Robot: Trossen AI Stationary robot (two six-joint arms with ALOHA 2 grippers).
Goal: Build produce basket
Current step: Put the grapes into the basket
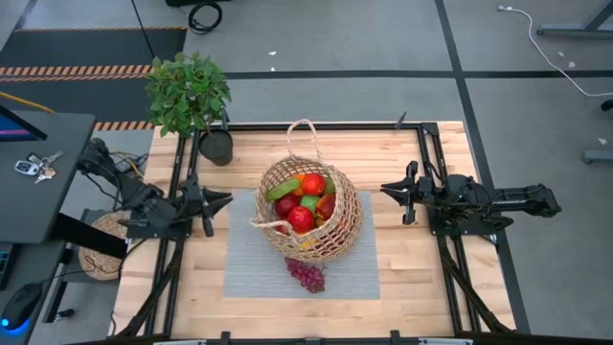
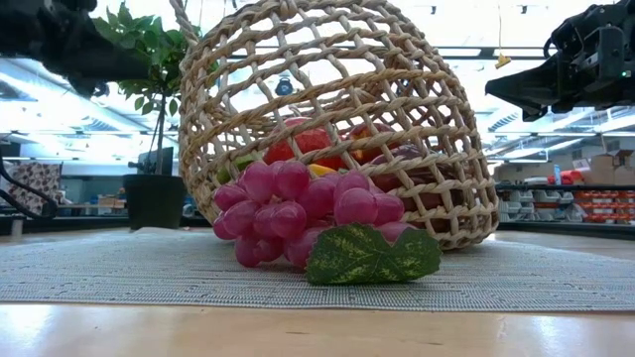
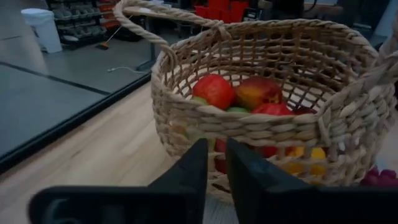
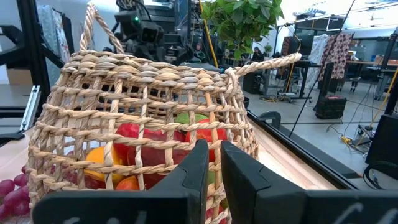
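The round wicker basket stands tipped a little on the grey mat, mouth facing up and toward the left arm, its looped handle toward the far edge. Inside it sit red apples, an orange and green pieces of produce. Purple grapes with a leaf lie on the mat against the basket's near side. My left gripper hovers shut left of the basket, pointing at it. My right gripper waits shut on the right.
A leafy potted plant in a black pot stands at the far left corner of the wooden table. Black frame rails run along both sides of the table. Bare wood lies near the front edge.
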